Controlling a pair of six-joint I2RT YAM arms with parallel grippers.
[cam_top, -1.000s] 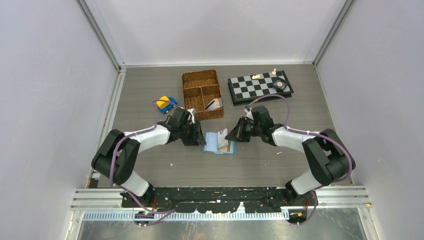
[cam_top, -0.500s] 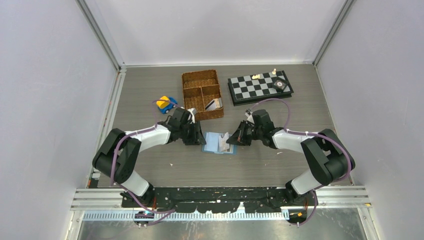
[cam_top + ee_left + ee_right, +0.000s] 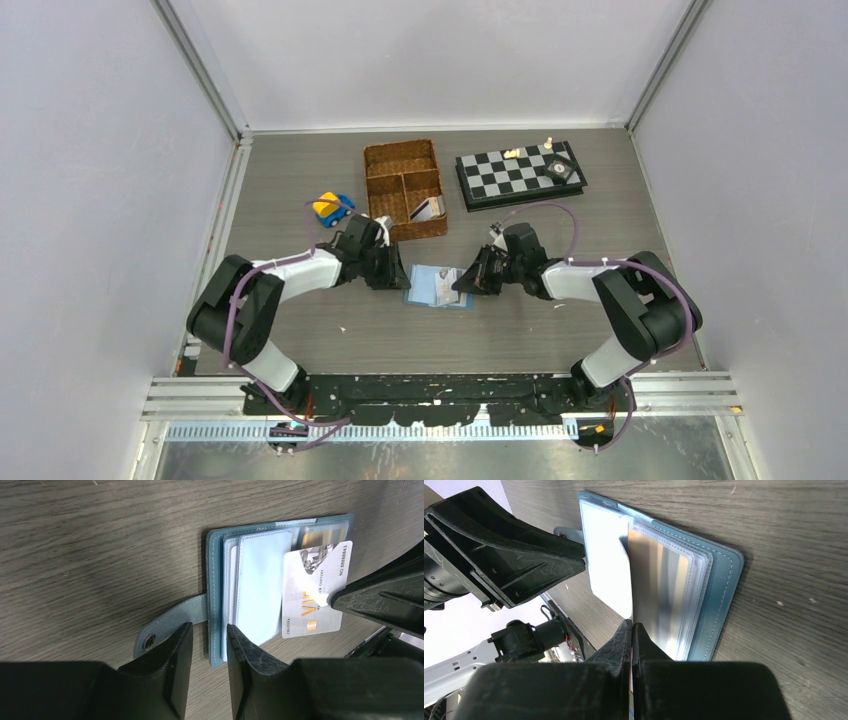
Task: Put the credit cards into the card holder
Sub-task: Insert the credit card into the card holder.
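The teal-blue card holder (image 3: 424,287) lies open on the table between my grippers, its pale blue pockets up (image 3: 260,585). My right gripper (image 3: 461,284) is shut on a white credit card (image 3: 610,570) with an orange mark (image 3: 312,595) and holds its edge against the pockets near the holder's middle (image 3: 719,590). My left gripper (image 3: 210,630) is slightly open, its jaws on either side of the holder's left edge, one finger over the snap tab (image 3: 165,630). More credit cards (image 3: 428,209) stand in the wicker basket.
The brown wicker divided basket (image 3: 402,160) stands just behind the holder. A chessboard (image 3: 520,172) with a few pieces lies at the back right. A yellow and blue toy car (image 3: 330,208) sits left of the basket.
My right gripper has moved a little lower over the holder, and the card now stands more on edge against the pockets. The left gripper has stayed put.
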